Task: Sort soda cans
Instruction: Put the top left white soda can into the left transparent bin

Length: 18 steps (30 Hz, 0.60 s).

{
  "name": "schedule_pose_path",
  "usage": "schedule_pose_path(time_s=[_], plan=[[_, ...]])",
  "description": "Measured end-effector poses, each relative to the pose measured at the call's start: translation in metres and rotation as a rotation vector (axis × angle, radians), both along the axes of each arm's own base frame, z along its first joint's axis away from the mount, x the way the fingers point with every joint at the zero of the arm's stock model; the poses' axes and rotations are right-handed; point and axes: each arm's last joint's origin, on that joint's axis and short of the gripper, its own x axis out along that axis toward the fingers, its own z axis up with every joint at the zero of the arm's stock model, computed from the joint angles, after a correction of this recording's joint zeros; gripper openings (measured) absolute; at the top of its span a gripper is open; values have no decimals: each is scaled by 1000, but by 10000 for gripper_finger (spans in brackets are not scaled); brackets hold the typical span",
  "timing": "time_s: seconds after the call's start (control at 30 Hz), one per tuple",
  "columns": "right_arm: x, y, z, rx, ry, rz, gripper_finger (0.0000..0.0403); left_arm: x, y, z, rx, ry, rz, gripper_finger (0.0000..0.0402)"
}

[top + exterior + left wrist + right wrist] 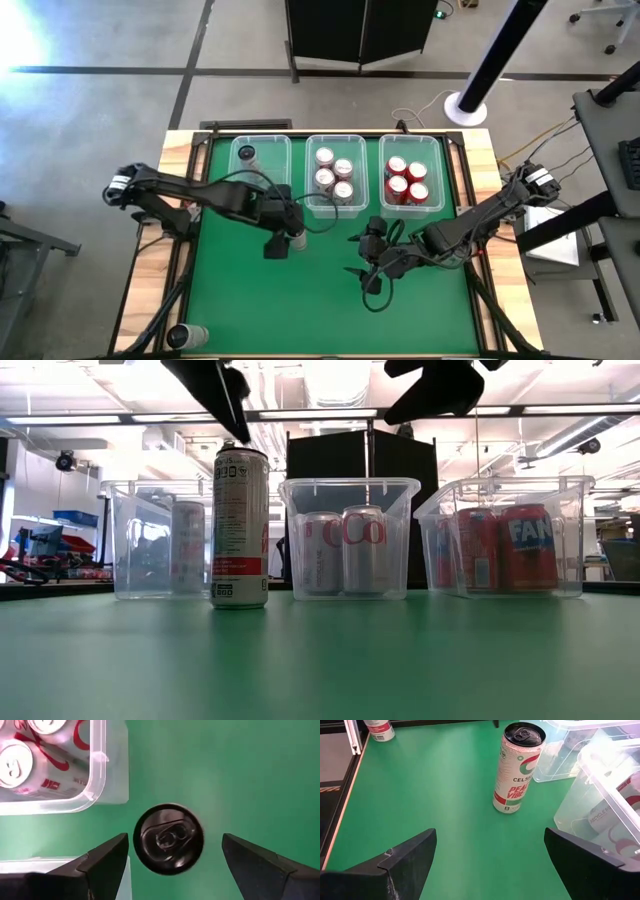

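Spread wide, the left gripper is held directly above a tall slim can standing upright on the green mat, just in front of the left bin and middle bin. The right gripper, also parted and empty, is kept nearby over open mat. Sorting is judged largely done: silver cans and red cans are binned, one can is in the left bin; another can remains at the near-left corner.

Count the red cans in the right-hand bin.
4, all upright in the right bin: red cans at and. None looks hidden from above.
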Motion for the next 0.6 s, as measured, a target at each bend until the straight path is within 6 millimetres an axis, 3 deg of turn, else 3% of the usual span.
schedule_pose_path(time_s=[0.6], plan=[[-3,-1,-7,2,21,-3,365,27,9,-40,-52,141,18,329]])
